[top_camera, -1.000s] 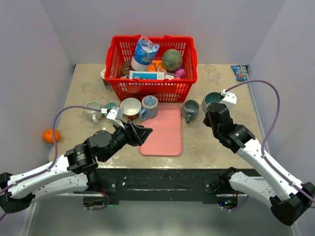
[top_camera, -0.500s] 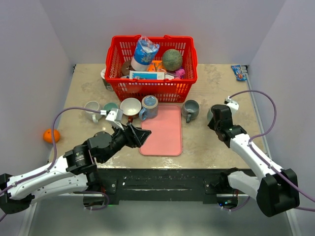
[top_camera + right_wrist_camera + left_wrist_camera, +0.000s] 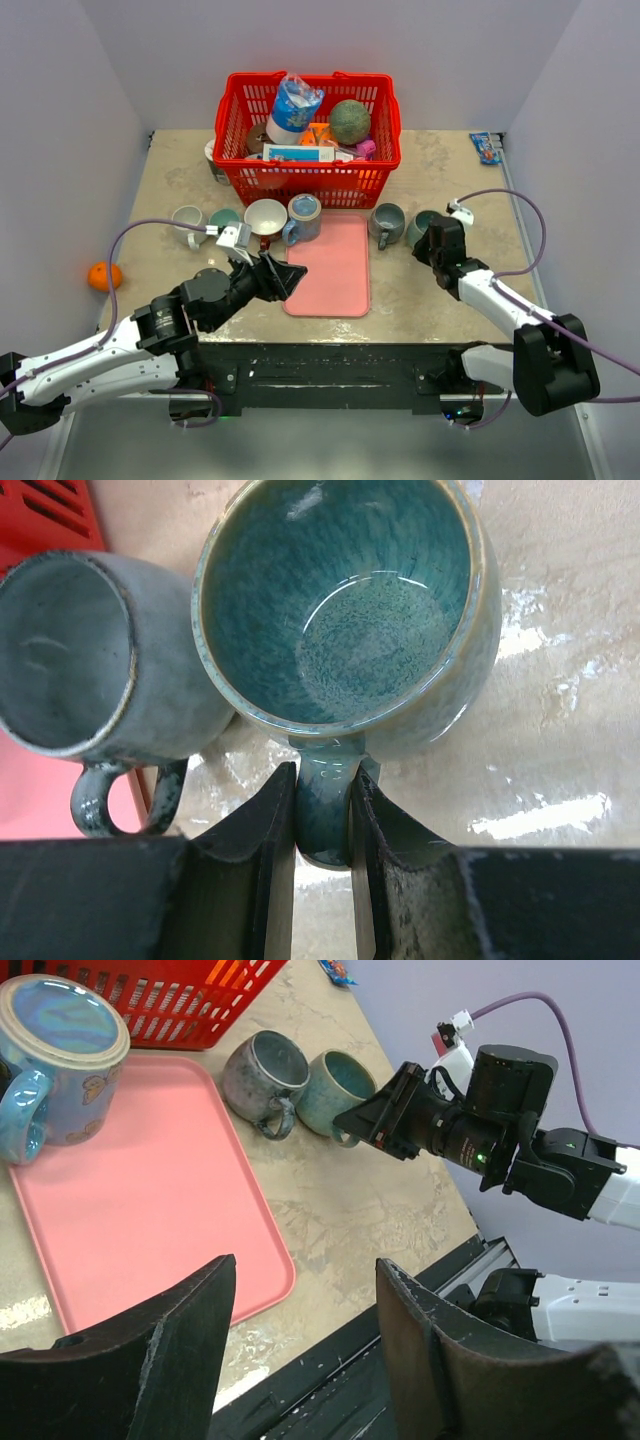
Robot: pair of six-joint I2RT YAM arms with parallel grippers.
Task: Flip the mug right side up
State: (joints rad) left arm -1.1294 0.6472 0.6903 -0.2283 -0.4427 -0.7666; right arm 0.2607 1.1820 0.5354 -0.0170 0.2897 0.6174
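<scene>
The teal glazed mug (image 3: 350, 610) stands mouth up on the beige table, right next to a grey mug (image 3: 70, 660). My right gripper (image 3: 322, 780) is shut on the teal mug's handle (image 3: 322, 825), one finger on each side. In the top view the teal mug (image 3: 419, 227) sits just right of the grey mug (image 3: 387, 222), with my right gripper (image 3: 432, 240) low in front of it. The left wrist view shows the teal mug (image 3: 335, 1085) looking slightly tilted. My left gripper (image 3: 290, 272) is open and empty over the near left edge of the pink tray (image 3: 335, 270).
A red basket (image 3: 310, 185) full of items stands at the back. A blue mug (image 3: 303, 215), a white mug (image 3: 265, 217) and two more mugs (image 3: 187, 222) line up in front of it. An orange (image 3: 103, 275) lies left of the table. A blue packet (image 3: 487, 148) is at the back right.
My right arm has folded down and lowered the teal mug, setting it beside the grey mug. The left arm has barely moved.
</scene>
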